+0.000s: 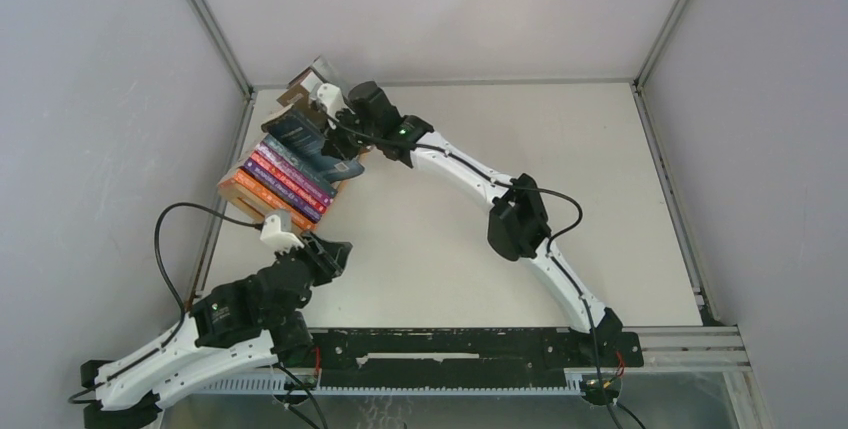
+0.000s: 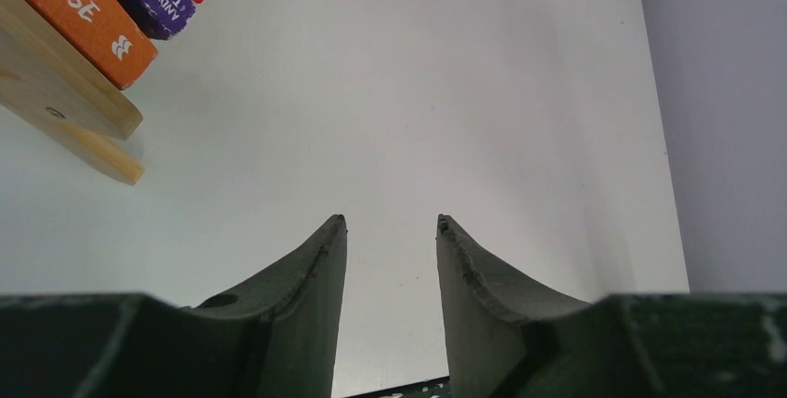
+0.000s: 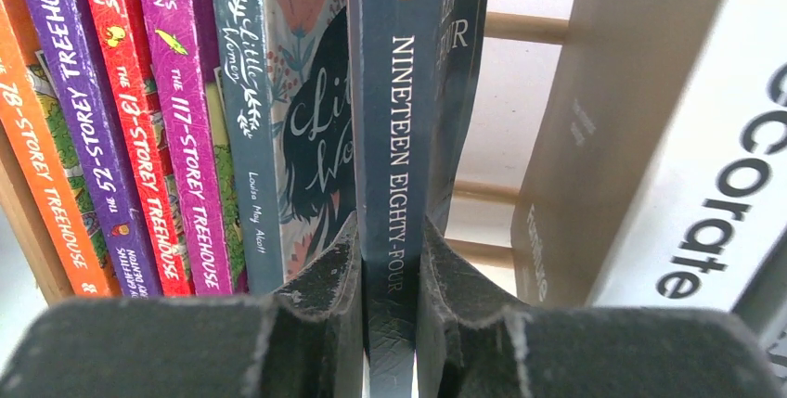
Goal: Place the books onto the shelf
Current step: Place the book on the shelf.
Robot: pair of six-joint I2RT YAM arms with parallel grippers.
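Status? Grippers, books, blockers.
Right gripper shut on Nineteen Eighty-Four, among shelved books. Left gripper open, empty, beside shelf. No blocker seen.

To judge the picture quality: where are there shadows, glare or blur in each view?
Top view: even, soft light, all sharp. Left wrist view: the shelf throws a faint shadow on the table. Right wrist view: the blue book is sharp, the white book slightly soft, the gaps behind washed out.

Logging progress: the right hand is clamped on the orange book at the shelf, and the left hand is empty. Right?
No: the right wrist view shows the right hand clamped on the dark blue Nineteen Eighty-Four book, not the orange book. The left hand is empty.
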